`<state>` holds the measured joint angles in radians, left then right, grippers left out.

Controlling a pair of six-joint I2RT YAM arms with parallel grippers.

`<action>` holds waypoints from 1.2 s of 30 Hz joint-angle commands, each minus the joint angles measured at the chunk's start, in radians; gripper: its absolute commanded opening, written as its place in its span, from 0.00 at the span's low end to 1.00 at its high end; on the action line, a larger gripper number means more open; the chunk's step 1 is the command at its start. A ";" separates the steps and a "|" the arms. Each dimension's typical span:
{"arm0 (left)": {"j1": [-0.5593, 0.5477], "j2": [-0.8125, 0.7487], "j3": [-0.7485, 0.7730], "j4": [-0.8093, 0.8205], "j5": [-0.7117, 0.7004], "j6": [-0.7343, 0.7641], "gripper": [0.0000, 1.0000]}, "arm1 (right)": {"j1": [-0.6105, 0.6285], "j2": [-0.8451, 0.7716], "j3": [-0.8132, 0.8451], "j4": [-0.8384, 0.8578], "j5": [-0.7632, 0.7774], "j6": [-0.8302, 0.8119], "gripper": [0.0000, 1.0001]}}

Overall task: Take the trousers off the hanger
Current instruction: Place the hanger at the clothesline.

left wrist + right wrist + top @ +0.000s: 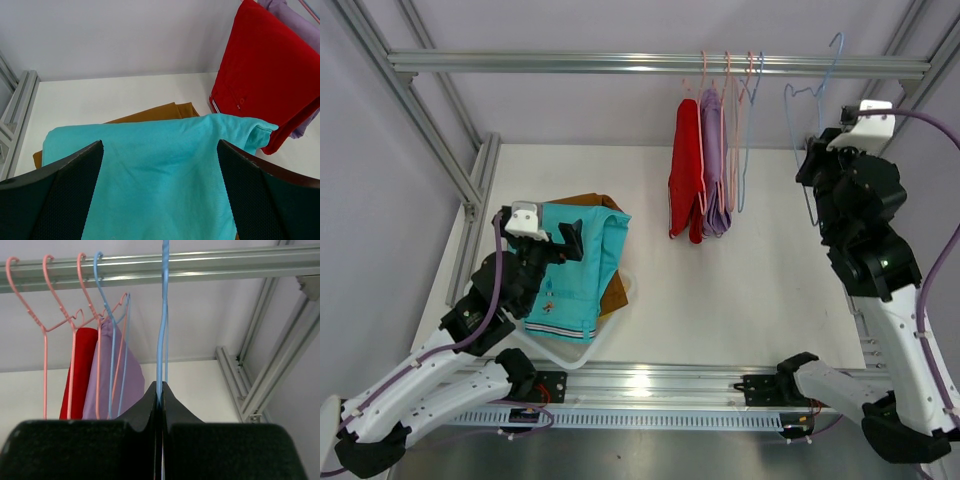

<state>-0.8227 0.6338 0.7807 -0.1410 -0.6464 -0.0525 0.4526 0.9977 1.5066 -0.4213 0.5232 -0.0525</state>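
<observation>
Our right gripper (160,390) pinches the bare blue hanger (161,340), moving it with its hook above the rail. Our left gripper (157,150) gapes empty over the teal trousers (150,200).

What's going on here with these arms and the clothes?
A two-armed robot is taking trousers off hangers. Its right claw is shut on a bare blue hanger. Its left claw is open above the teal trousers, which lie on a brown pair. The red pair and lilac pair hang from the rail.

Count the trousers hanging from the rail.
2: the red trousers, and the lilac trousers just right of them, both near the middle of the rail. A third could hide behind them.
</observation>
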 commanded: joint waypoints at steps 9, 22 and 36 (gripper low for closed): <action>-0.007 -0.006 -0.006 0.034 0.019 0.002 0.99 | -0.252 0.179 0.089 0.039 -0.433 0.198 0.00; -0.007 -0.013 -0.004 0.037 0.019 0.008 0.99 | -0.259 0.216 0.009 0.072 -0.505 0.212 0.00; -0.007 -0.025 -0.003 0.037 0.019 0.013 0.99 | -0.123 0.214 -0.071 0.058 -0.431 0.172 0.00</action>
<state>-0.8246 0.6159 0.7799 -0.1368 -0.6418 -0.0509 0.2916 1.2263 1.4559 -0.3599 0.0841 0.1413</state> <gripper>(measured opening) 0.994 0.020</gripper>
